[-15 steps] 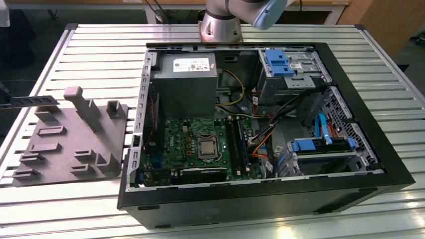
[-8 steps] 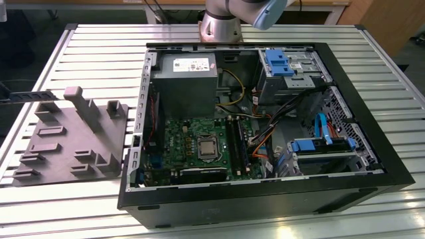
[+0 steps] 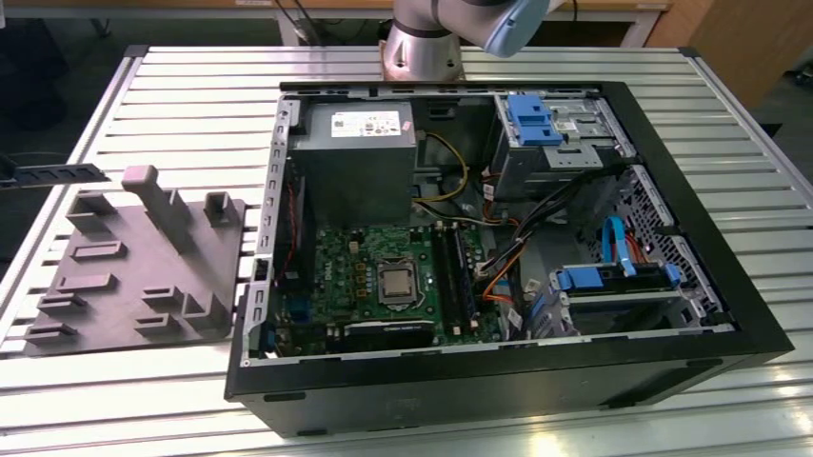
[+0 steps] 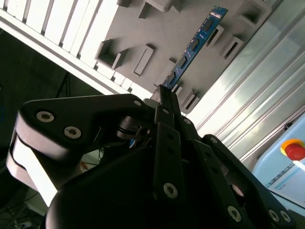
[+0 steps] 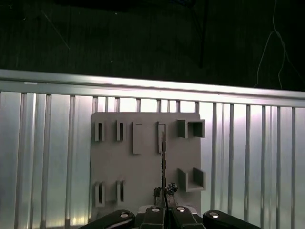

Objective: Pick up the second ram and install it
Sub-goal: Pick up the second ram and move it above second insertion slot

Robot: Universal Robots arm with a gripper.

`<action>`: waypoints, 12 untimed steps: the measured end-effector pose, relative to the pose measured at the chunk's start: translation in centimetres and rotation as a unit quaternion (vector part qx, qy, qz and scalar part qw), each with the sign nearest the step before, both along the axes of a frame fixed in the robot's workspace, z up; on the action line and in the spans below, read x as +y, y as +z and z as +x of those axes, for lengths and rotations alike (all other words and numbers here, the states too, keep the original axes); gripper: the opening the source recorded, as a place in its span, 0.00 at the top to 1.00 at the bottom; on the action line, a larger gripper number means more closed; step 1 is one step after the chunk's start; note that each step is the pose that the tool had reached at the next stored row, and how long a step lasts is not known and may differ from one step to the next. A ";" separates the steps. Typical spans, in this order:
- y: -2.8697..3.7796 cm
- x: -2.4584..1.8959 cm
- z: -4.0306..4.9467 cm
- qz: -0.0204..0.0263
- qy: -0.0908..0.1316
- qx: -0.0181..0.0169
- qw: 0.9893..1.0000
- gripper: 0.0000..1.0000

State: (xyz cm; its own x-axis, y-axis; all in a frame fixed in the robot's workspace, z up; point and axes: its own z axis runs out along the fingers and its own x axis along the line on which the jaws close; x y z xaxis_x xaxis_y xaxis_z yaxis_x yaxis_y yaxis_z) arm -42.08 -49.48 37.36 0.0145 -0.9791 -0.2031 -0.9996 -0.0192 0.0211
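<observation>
Closest to the lens in the second wrist view is the black hand [image 4: 164, 98] itself, pinched tight on the second ram [image 4: 195, 45]. The gripped end of the stick is buried between the fingers, so you only get the far stretch: a slim, flat blue board with a row of dark chips, running at a slant. Behind it are the grey tray [image 4: 143, 28] and the slatted worktop [image 4: 52, 28]. A red button [image 4: 295, 150] is chopped by the frame edge.

In the first wrist view the ram [image 5: 163, 157] is edge-on, just a thin dark line over the tray [image 5: 128, 167], and honestly hard to make out. The hand [image 5: 163, 195] is mostly cropped there.

In the exterior view, going from its left, the tray [image 3: 140, 276] lies on the worktop [image 3: 190, 86]. Just beside it is the open computer case [image 3: 508, 395], with the motherboard [image 3: 362, 276] and grey power supply [image 3: 349, 162] inside. The arm [image 3: 426, 43] is cut off at the frame's top.
</observation>
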 end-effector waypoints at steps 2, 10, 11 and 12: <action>0.20 0.00 0.00 0.002 0.000 0.000 1.000 0.88; 0.97 0.00 0.00 0.012 0.000 -0.001 1.000 0.88; 1.07 0.00 0.00 0.013 0.000 -0.001 1.000 0.88; 1.16 0.00 0.00 0.013 0.000 -0.001 1.000 0.88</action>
State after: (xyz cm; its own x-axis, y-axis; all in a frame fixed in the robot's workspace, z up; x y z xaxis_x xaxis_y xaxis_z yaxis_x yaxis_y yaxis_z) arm -42.08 -49.48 38.52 0.0150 -0.9734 -0.2287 -0.9996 -0.0197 0.0184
